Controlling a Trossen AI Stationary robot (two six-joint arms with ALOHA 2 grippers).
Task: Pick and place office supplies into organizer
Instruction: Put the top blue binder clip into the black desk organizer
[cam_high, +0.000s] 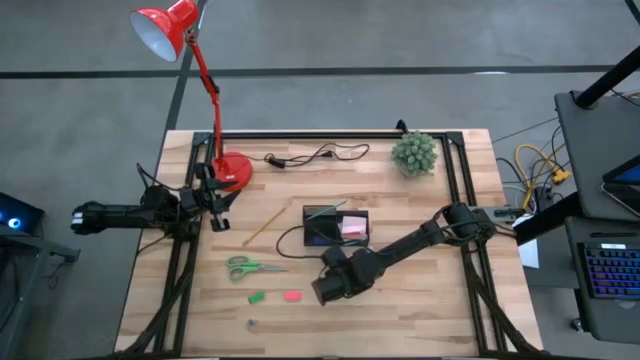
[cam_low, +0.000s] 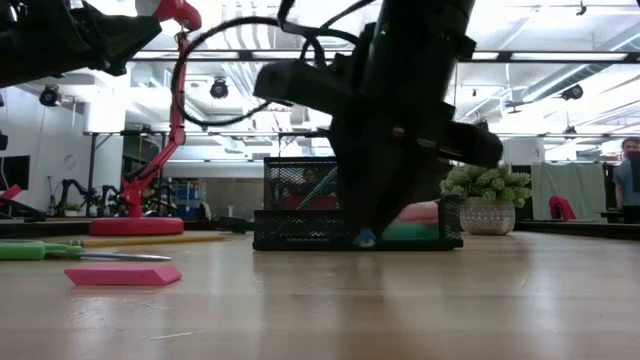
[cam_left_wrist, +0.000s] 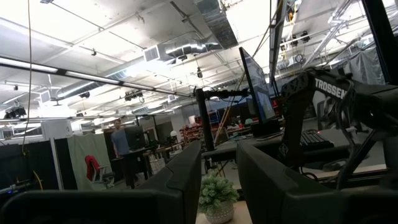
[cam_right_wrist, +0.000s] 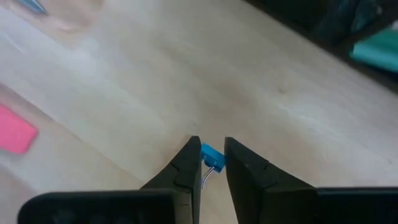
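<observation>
High view: right tool (cam_high: 322, 290) sits low over the counter (cam_high: 420, 310), just in front of the organizer (cam_high: 335, 226), which lies mid-counter with a pink sticky-note pad (cam_high: 352, 229) and a teal pen (cam_high: 325, 211) already in it. Left of the right tool lie a pink eraser-like piece (cam_high: 292, 296), a green piece (cam_high: 257, 297), the green-handled scissors (cam_high: 245, 267) and, nearer the red lamp (cam_high: 190, 60), the yellow pencil (cam_high: 262, 227). Left tool (cam_high: 215, 200) waits beside the lamp base at the counter's left edge. A plant (cam_high: 415, 153) and a black cable (cam_high: 315, 155) sit at the far side.

Low view: right arm fills the middle, its tip close in front of the organizer's mesh wall (cam_low: 300, 215); the pink piece (cam_low: 122, 274) and scissors (cam_low: 60, 252) lie on the counter, well apart from it.

Left wrist view: left tool's fingers (cam_left_wrist: 180, 186) stand apart with nothing between them, pointing into the room.

Right wrist view: right tool (cam_right_wrist: 212, 163) is clamped on a small blue clip (cam_right_wrist: 211, 155), held between the fingertips above bare wood.

Judgement: pick step is made; the carry to the organizer is in hand. Next move calls for clearing the mesh wall, then releasing over a compartment. Room is open in front and to the right; the organizer's near rim is the edge to mind.
</observation>
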